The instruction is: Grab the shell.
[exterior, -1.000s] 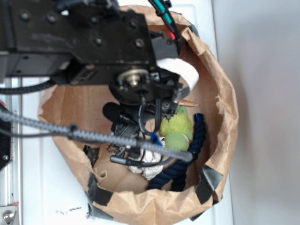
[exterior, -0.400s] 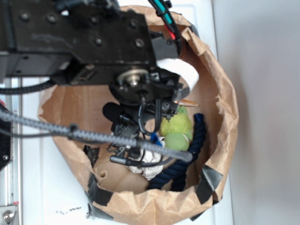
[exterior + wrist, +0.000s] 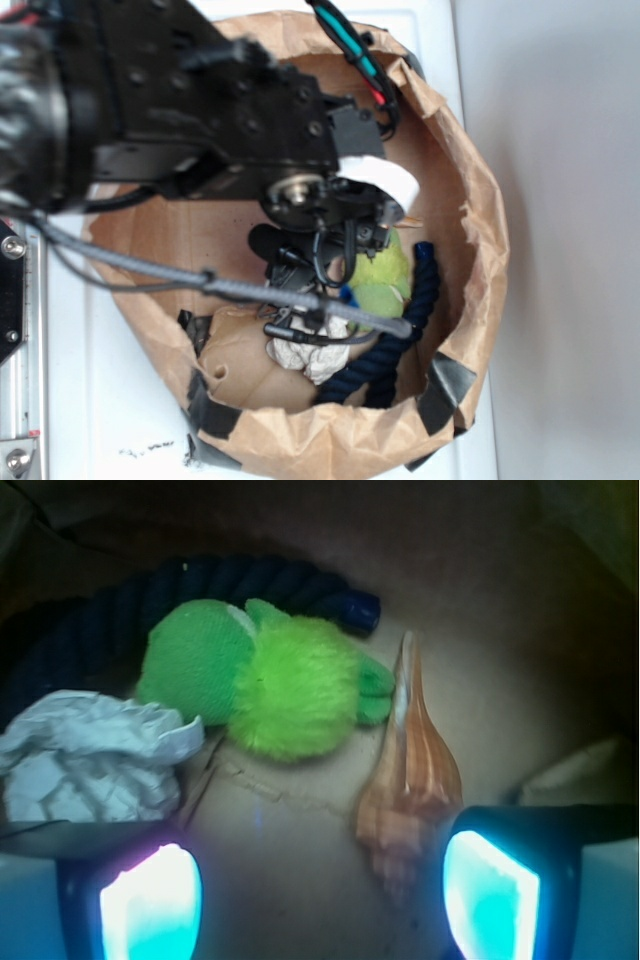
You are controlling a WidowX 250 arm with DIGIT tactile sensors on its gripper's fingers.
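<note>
The shell (image 3: pixel 410 780) lies on the brown paper floor in the wrist view. It is orange-brown with cream stripes; its thin tip points away and its knobbly end is nearest me. My gripper (image 3: pixel 320 900) is open, low over the floor. The shell's knobbly end reaches in between the glowing pads, close beside the right pad (image 3: pixel 490 900) and far from the left pad (image 3: pixel 150 905). Nothing is held. In the exterior view the black arm (image 3: pixel 300 190) hangs over the bag and hides most of the shell and my fingers.
A fuzzy green plush toy (image 3: pixel 270 685) (image 3: pixel 385 280) lies just left of the shell's tip. A crumpled white paper ball (image 3: pixel 90 760) (image 3: pixel 310 355) sits further left. A navy rope (image 3: pixel 150 590) (image 3: pixel 400 350) curls behind them. The paper bag's wall (image 3: pixel 480 200) rings everything.
The arm has shifted to the right in the exterior view. The shell's tip, which showed beside the wrist earlier, still peeks out a little.
</note>
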